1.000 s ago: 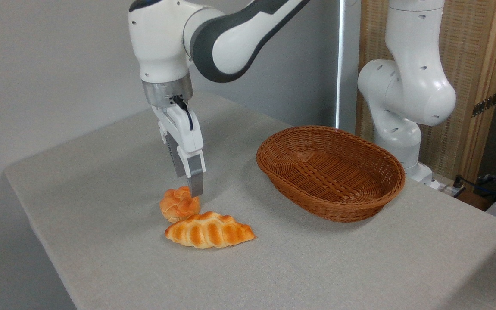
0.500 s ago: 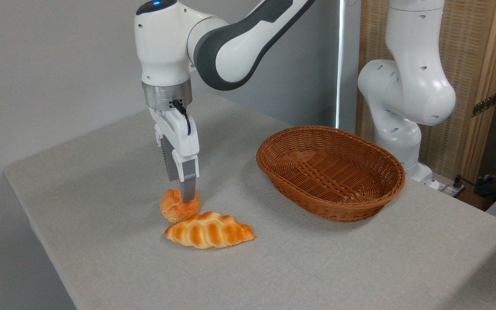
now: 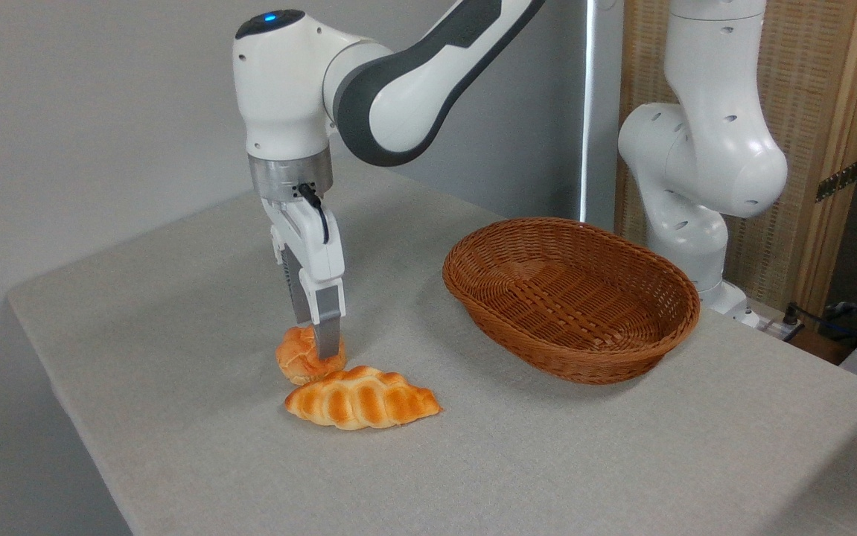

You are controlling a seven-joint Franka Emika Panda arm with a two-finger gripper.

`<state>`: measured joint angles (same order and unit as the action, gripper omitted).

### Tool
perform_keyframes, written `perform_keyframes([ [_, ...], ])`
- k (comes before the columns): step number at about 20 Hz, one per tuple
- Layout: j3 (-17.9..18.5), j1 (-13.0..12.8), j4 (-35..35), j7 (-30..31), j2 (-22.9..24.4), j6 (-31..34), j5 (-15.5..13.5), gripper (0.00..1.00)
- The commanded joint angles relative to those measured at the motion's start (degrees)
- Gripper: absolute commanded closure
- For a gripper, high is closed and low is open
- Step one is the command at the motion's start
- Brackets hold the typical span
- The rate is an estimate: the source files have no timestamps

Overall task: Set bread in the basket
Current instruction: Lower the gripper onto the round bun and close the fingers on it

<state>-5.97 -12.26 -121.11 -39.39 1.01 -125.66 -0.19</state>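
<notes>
The bread [image 3: 295, 361], a small round golden-orange bun with a knotted top, rests on the grey table toward the front left. My gripper [image 3: 316, 344] points straight down onto it. The near finger [image 3: 328, 335] stands in front of the bun and covers its right part, while the far finger is mostly in view behind it. The gap between the fingers looks as wide as it was before, so the gripper is open and straddles the bun. The oval brown wicker basket [image 3: 644, 353] sits to the right, empty and well apart from the bun.
A longer braided loaf [image 3: 362, 407] with browned ridges lies just in front of the bun, almost touching it. The arm's white base [image 3: 703, 164] rises behind the basket. The table's left edge [image 3: 41, 350] is well away from the bun.
The gripper has come down from just above the bun until its fingers are level with it, shifting slightly left. The bun, the loaf and the basket have stayed in place.
</notes>
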Motion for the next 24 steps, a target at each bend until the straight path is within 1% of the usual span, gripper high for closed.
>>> perform_keyframes([
  [1, 0.43, -1.37, -0.53, -0.34, -2.15, -4.58, 1.25, 0.00],
  [4, 0.43, -1.37, -0.53, -0.34, -2.42, -4.86, 1.25, 0.00],
  [5, 0.43, -1.37, -0.53, -0.34, -2.42, -4.95, 1.25, 0.02],
  [6, 0.43, -1.28, -0.44, -0.34, -2.42, -4.95, 1.25, 0.10],
  [8, 0.43, -1.37, -0.53, -0.34, -2.42, -4.86, 1.25, 0.31],
  [10, 0.43, -1.37, -0.53, -0.34, -2.42, -4.86, 1.25, 0.41],
  [11, 0.43, -1.37, -0.44, -0.34, -2.42, -4.86, 1.16, 0.44],
  [13, 0.43, -1.37, -0.44, -0.34, -2.42, -4.86, 1.16, 0.46],
  [21, 0.43, -1.28, -0.27, -0.51, -2.25, -4.60, 1.16, 0.45],
  [24, 0.43, -1.37, -0.09, 0.01, -1.46, -3.72, 1.16, 0.45],
])
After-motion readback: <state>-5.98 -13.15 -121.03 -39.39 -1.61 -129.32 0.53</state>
